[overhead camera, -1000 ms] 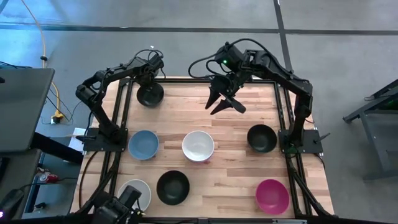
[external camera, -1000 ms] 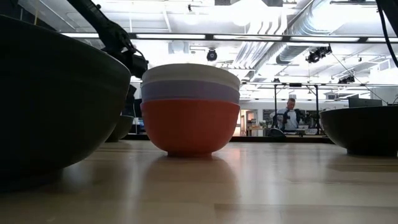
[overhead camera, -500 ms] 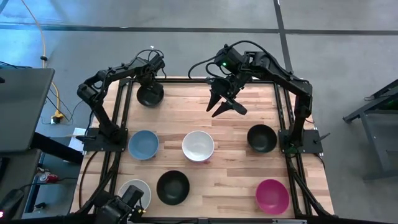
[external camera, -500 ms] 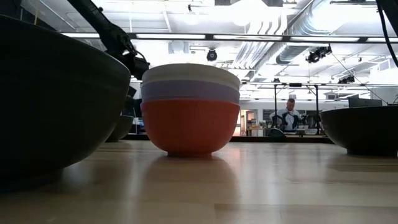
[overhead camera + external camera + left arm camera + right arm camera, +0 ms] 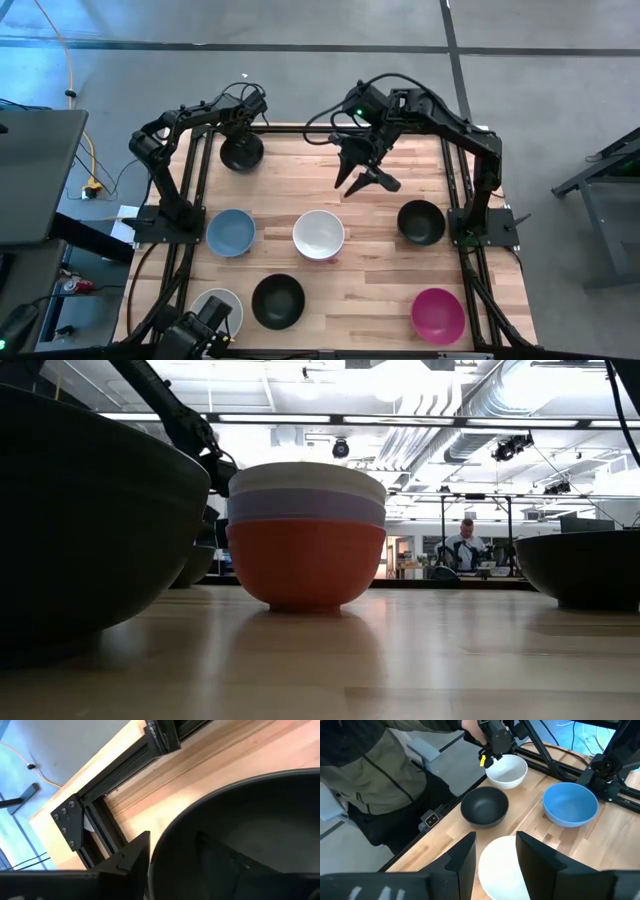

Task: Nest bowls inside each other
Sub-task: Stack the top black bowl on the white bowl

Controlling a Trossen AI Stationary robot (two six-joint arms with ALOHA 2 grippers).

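High view: the right gripper (image 5: pixel 367 178) hangs with spread jaws over bare tabletop (image 5: pixel 300 190), above the white bowl (image 5: pixel 319 234). The left gripper (image 5: pixel 243 135) is at the black bowl (image 5: pixel 241 152) near the far edge.

Left wrist view: its jaws straddle this bowl's rim.

Nine bowls in all: three black (image 5: pixel 241 152) (image 5: pixel 420 221) (image 5: pixel 277 300), two white (image 5: pixel 319 234) (image 5: pixel 219 308), one blue (image 5: pixel 231 232), one magenta (image 5: pixel 438 314), one lavender (image 5: pixel 306 507), one red (image 5: pixel 306 564). Two robot arms, left (image 5: pixel 165 140) and right (image 5: pixel 455 125). One wooden table (image 5: pixel 300 180).
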